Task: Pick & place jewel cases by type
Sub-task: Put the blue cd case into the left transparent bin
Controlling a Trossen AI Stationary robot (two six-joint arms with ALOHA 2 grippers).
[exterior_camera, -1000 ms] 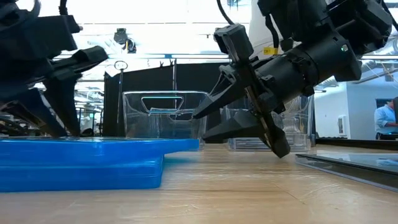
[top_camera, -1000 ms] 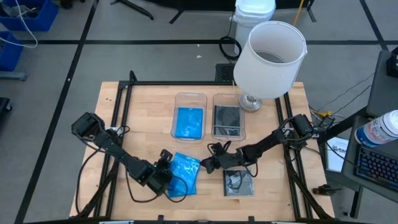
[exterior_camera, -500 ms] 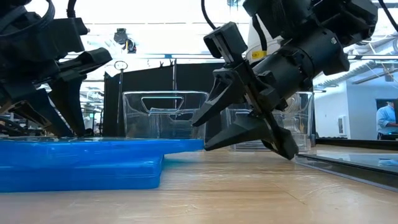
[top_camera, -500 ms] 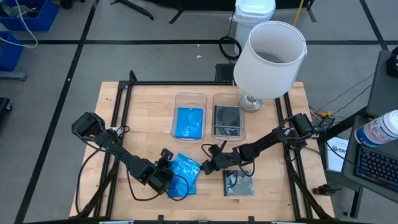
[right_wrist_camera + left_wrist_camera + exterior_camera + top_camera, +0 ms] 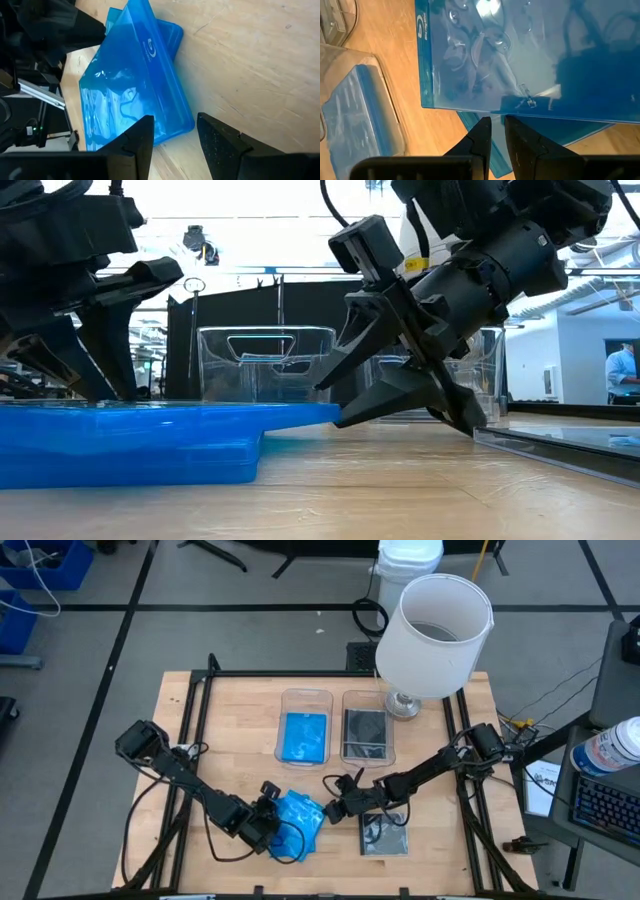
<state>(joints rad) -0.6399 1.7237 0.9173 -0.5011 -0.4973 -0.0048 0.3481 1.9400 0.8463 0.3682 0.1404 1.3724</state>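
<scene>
Two blue jewel cases (image 5: pixel 298 821) lie stacked and skewed near the table's (image 5: pixel 230 710) front edge, the upper one overhanging the lower. Left gripper (image 5: pixel 266 821) sits at their left edge, fingers nearly together; whether they pinch the upper case cannot be told. Right gripper (image 5: pixel 340 808), jaws apart, meets the stack's right corner. A clear square disc case (image 5: pixel 384 834) lies just right. Behind, left bin (image 5: pixel 305 728) holds a blue case, right bin (image 5: pixel 367 730) a dark one.
</scene>
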